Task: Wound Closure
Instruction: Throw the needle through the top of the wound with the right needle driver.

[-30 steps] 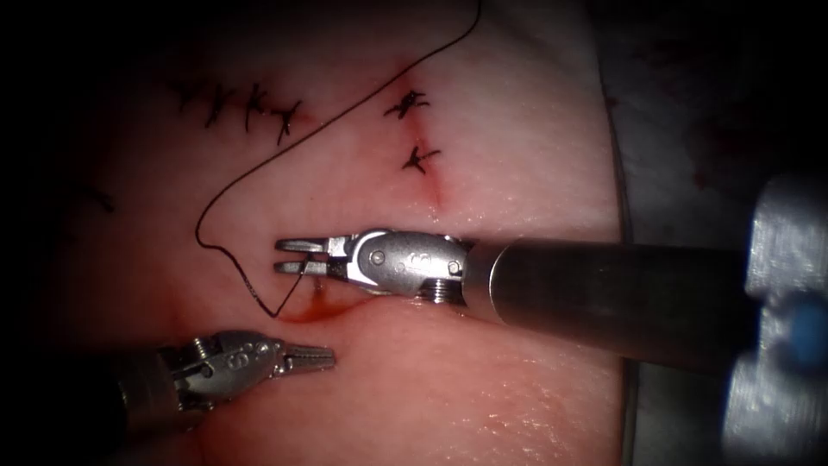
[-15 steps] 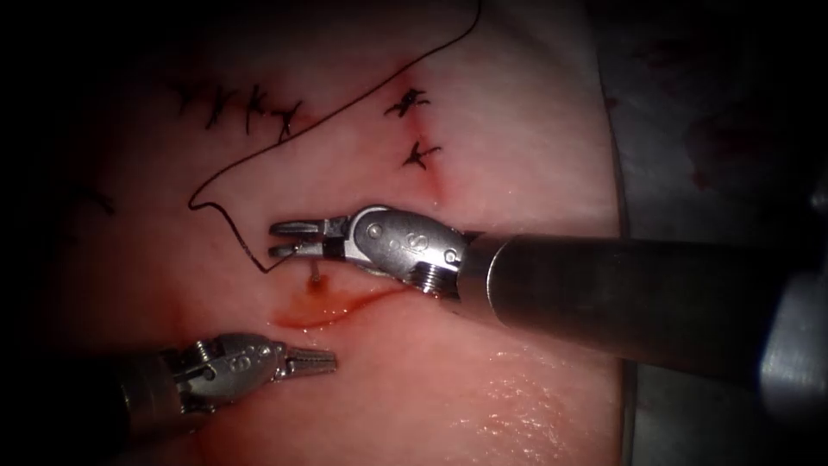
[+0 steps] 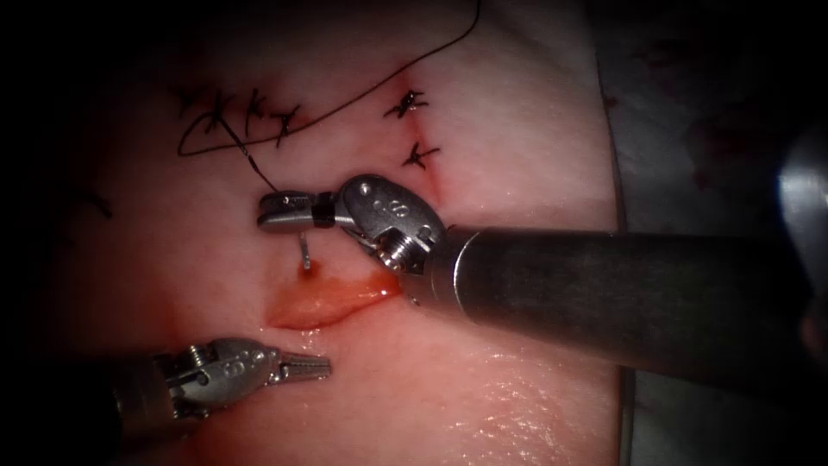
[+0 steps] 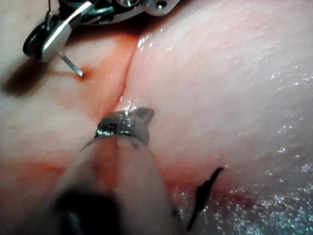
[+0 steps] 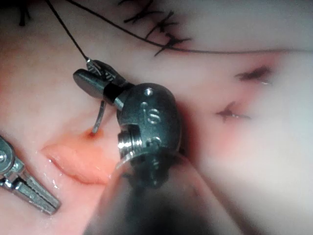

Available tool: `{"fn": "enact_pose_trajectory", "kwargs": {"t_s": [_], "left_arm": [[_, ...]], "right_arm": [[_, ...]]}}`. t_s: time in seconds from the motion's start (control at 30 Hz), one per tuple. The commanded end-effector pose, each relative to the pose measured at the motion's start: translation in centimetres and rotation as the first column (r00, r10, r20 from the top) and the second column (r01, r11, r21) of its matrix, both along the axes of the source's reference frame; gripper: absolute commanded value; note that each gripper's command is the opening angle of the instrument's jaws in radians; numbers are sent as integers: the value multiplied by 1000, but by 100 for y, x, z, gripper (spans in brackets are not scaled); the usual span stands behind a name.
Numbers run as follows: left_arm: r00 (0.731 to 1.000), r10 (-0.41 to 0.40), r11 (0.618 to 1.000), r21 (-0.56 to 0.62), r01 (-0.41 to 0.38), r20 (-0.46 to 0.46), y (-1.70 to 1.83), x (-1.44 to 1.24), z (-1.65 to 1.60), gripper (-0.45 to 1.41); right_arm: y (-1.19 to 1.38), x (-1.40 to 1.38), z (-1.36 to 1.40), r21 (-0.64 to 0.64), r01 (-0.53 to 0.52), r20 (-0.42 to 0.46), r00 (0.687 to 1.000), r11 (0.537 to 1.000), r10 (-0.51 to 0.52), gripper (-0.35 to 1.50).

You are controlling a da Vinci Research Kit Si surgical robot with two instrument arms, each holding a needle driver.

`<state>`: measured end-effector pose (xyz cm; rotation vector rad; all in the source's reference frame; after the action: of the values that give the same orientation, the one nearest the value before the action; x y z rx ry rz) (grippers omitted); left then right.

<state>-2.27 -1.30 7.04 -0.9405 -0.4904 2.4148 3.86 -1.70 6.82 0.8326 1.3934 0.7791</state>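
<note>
Our right tool (image 3: 280,211) has its fingers (image 5: 90,81) clamped on the needle (image 3: 304,250) near its thread end, and over the last second we have lifted that grip up and away from the cut (image 3: 328,302). A second ago the needle sat low at the cut's upper lip with little steel showing; now a short bare length hangs from the fingers down to a small red puncture (image 3: 308,269) just above the cut, where its lower end meets the tissue (image 3: 517,155). We judge the needle is still in the tissue on that upper side, though we cannot tell whether the tip is free.

The needle's long axis runs almost straight up and down in the endoscope view, its held end up and its lower end pointing at the puncture.

The thread (image 3: 345,108) has followed the lift: its loop, earlier slack to the left of the fingers, now lies higher, across the older stitches (image 3: 250,112).

Our left tool (image 3: 302,368) holds nothing, its fingers closed, lying below the cut with the tips pointing right.
</note>
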Motion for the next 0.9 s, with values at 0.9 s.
{"fn": "enact_pose_trajectory", "kwargs": {"t_s": [0.9], "left_arm": [[1000, 13, 1000, -5, -13, -5, 5, 16, 4, -45]], "right_arm": [[-71, 19, -26, 455, 48, -48, 998, 889, -29, -35]]}}
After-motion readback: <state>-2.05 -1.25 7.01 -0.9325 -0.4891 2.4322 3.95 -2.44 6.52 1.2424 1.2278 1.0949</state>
